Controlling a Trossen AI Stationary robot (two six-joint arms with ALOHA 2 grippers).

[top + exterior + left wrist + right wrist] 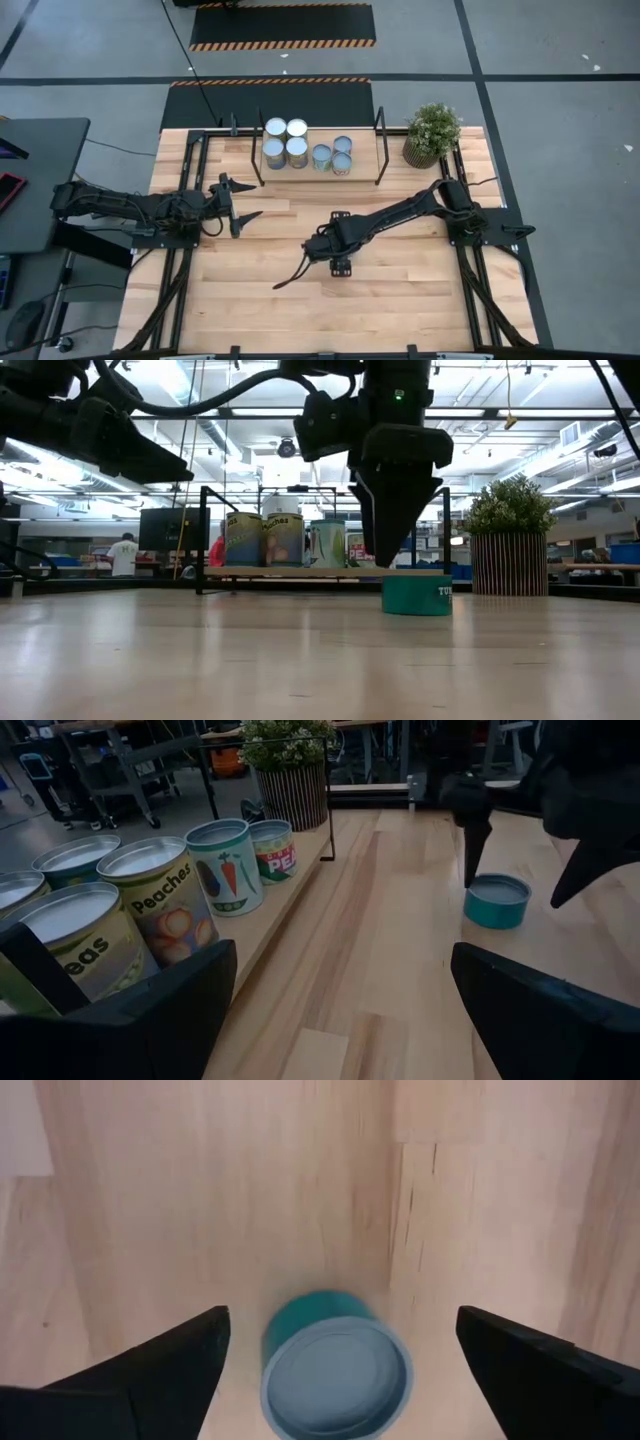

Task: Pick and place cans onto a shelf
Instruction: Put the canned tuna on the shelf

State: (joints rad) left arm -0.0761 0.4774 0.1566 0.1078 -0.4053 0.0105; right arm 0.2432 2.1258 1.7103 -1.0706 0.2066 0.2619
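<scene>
Tabletop [400, 290]: right pincer [340, 1355] spread, seemingly above teal can [338, 1370]

Grey floor [560, 60] with hazard-striped black mats [282, 26].

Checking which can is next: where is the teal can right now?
The teal can stands on the tabletop, off the shelf, mid-table directly below the right gripper, whose open fingers straddle it without touching.
</scene>
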